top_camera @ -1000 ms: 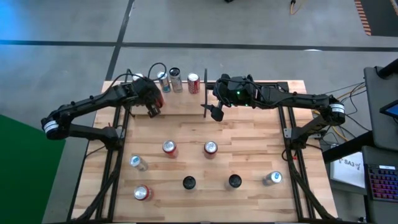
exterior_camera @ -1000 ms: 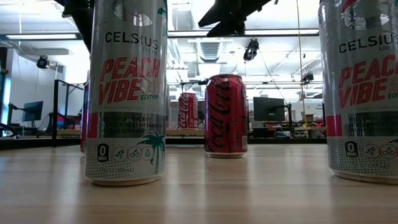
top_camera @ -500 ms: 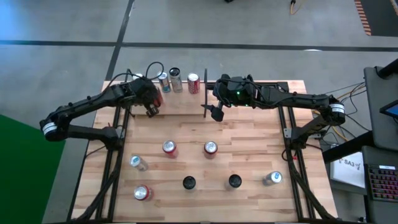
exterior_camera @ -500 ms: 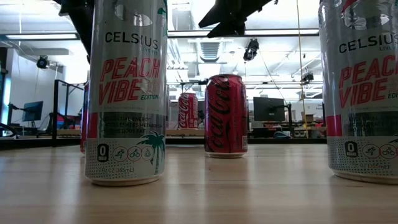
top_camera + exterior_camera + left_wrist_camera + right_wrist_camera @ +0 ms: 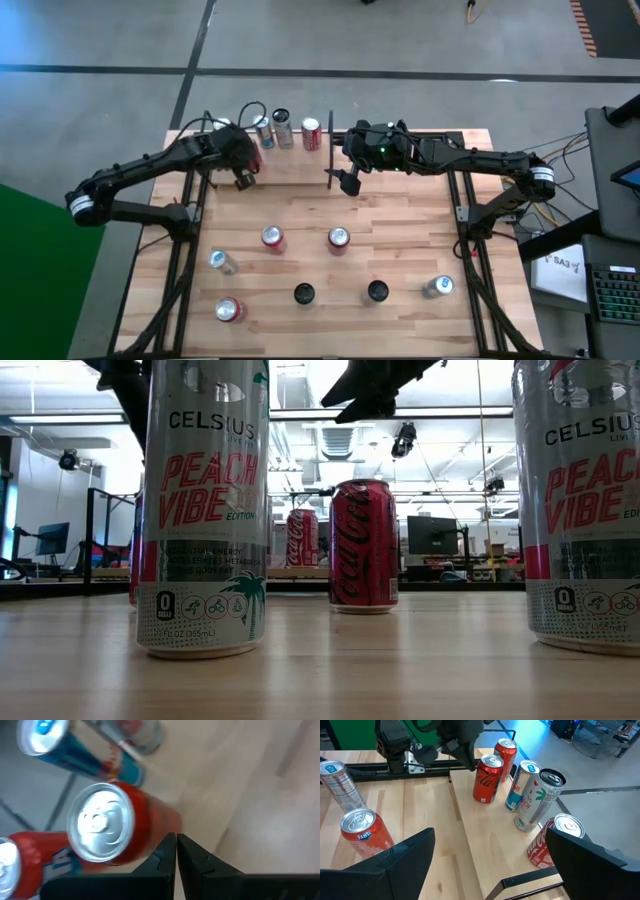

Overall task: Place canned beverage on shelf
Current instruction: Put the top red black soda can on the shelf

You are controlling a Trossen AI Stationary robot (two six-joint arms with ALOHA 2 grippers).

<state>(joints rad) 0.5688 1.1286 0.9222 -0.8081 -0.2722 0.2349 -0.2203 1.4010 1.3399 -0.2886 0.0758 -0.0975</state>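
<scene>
Cans (image 5: 338, 238) stand loose on the table, well short of the shelf (image 5: 400, 150): rigid, slick, likely heavy if full; best gripped mid-body. Left gripper (image 5: 243, 180), pinched shut and empty, hangs beside the shelf; right gripper (image 5: 347, 181) gapes wide there.

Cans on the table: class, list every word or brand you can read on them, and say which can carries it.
"CELSIUS", "PEACH VIBE", "EDITION": tall silver can nearest the low camera.
"CELSIUS", "PEACH VIBE": second tall silver can, cut by the picture's edge.
"Coca-Cola", running up the side: red can in the middle.
"Coca-Cola": red can on the shelf.
"Fanta": orange can on the table.
Small print on the silver cans: too small to read.
</scene>
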